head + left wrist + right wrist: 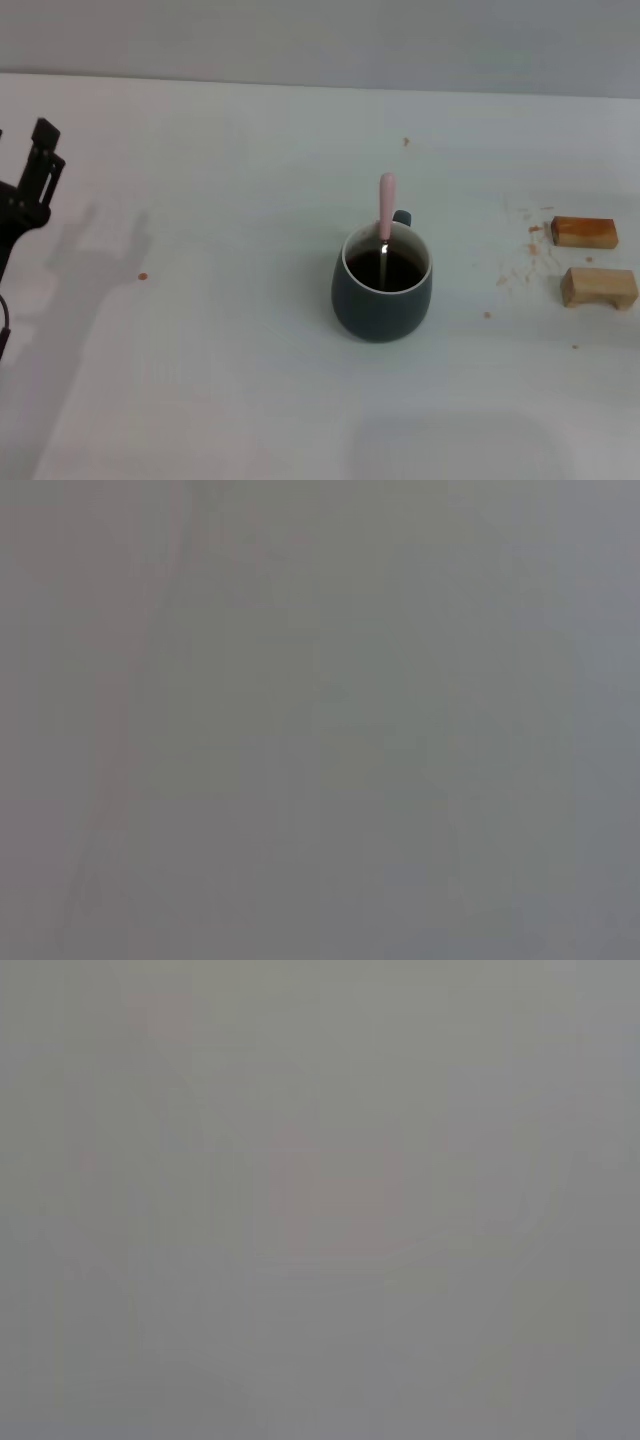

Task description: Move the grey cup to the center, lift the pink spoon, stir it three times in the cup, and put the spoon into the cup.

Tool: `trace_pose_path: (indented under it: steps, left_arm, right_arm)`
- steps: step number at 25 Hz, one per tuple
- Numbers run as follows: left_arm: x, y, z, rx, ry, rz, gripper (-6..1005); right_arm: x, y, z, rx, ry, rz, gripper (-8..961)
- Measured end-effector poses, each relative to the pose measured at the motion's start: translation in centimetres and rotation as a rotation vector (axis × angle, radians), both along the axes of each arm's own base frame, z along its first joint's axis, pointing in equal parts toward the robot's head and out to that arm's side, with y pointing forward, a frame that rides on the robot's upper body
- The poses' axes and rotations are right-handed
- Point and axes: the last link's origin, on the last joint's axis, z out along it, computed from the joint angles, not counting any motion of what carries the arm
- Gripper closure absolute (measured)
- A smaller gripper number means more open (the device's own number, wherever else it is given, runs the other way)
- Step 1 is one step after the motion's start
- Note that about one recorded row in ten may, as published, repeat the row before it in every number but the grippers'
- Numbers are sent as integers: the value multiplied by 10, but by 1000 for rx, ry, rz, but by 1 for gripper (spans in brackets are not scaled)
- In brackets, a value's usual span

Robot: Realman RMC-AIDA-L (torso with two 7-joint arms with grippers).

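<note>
The grey cup [382, 298] stands upright near the middle of the white table in the head view, with dark brown liquid inside and its handle at the far side. The pink spoon [385, 210] stands in the cup, its metal end in the liquid and its pink handle leaning on the far rim. My left gripper [38, 165] is at the far left edge of the head view, well away from the cup and holding nothing. My right gripper is out of view. Both wrist views show only a plain grey surface.
Two tan wooden blocks [584, 232] [598, 287] lie at the right side of the white table [220, 380]. Small brown crumbs [520, 262] are scattered beside them, and one speck [143, 276] lies at the left.
</note>
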Motion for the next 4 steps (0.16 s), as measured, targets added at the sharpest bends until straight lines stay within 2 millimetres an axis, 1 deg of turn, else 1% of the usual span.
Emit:
trace_pose_path:
  steps: [2, 4]
  left_arm:
    - [0, -4, -2, -5, 1, 0, 316]
    - [-2, -7, -3, -6, 8, 0, 316]
  right_arm:
    - [3, -6, -2, 58, -6, -13, 297]
    - [5, -11, -9, 112, -25, -33, 297]
